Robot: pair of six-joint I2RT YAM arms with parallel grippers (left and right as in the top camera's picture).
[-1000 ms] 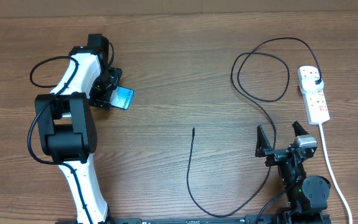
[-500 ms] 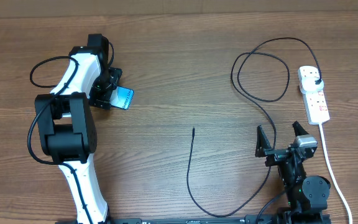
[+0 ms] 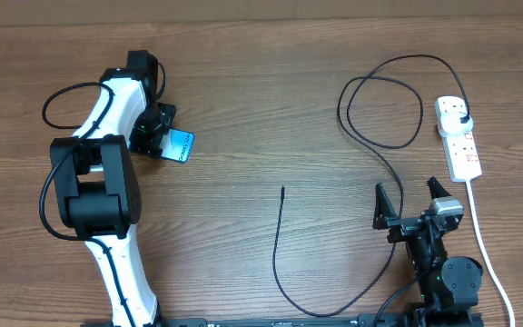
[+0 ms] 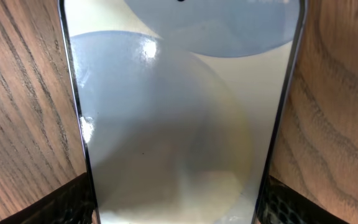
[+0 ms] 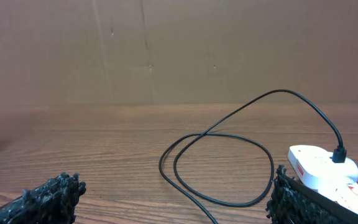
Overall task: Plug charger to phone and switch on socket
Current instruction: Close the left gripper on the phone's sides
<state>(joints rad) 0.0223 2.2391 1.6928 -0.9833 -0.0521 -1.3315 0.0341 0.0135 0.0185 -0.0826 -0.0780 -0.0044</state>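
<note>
Two arms, and only the left one is busy. Nearest me the right gripper [image 3: 407, 193] sits idle at the table's [image 3: 271, 91] near edge, jaws spread wide and holding nothing; the charger [image 3: 277, 238] curves past it, with its free tip lying bare on the wood well short of the phone [image 3: 180, 146].

Further out, the left gripper [image 3: 160, 138] is closing on the phone. In the wrist view its fingers [image 4: 73, 202] close in on both long edges, and the lit screen fills the frame. Compared with a second ago the phone has slid slightly toward me and to my left, but the gripper has stayed in place. I read that as a grasp still closing, with the carry toward the cable tip not yet begun.

Farthest right, the socket [image 3: 459, 145] lies untouched with the charger's plug [image 3: 462, 118] already seated in its end outlet; the cable loops widely beyond that. I cannot tell from here how the red switches are set.

So the phone is nearly in hand, but both the plugging and the switching remain. My next concern is bringing the phone's port near the tip so the right arm can pick up the connector.
</note>
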